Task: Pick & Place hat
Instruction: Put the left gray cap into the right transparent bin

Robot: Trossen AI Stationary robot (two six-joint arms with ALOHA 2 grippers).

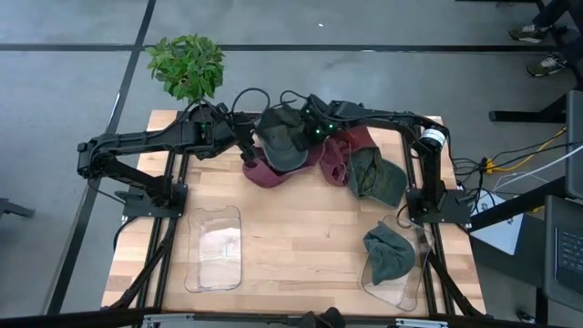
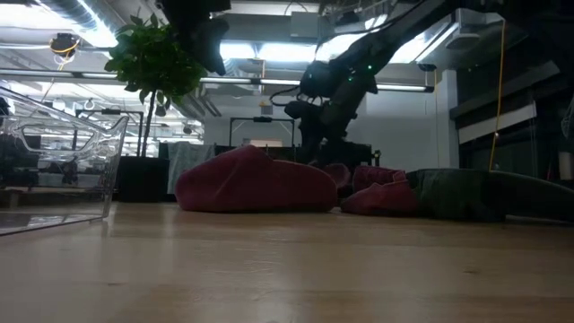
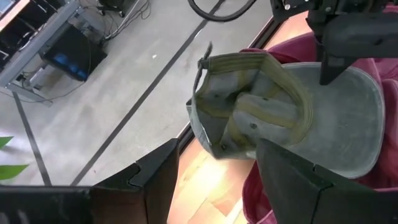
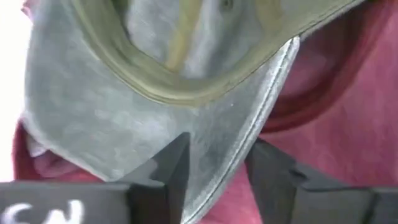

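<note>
Wooden boards are filling the table [image 1: 301,237] under us, and we are reading it from the front edge back. Nearest the front, a clear tray [image 1: 215,248] is lying on the left, and a second tray [image 1: 393,273] on the right is holding a dark green hat [image 1: 389,255]. Further back, another green hat [image 1: 375,177] is lying flat toward the right, just beside the red hats [image 1: 339,153] heaped near the table's far edge. Over that heap we are seeing the grey-green hat [image 3: 280,102], turned inside up so its olive sweatband is showing, with its brim [image 4: 186,134] lying across the red cloth. Our right gripper [image 4: 214,165] is reaching in from the right and its fingers [image 4: 171,163] are straddling the brim's edge, one on each side, part-closed; we cannot tell whether they are pinching it yet. Our left gripper [image 3: 214,171] is hovering just beside the same hat from the left, its fingers [image 3: 292,177] standing well apart and holding nothing. Beyond the far left corner a leafy plant [image 1: 187,66] is standing on the grey floor, and past it the room is opening out.
</note>
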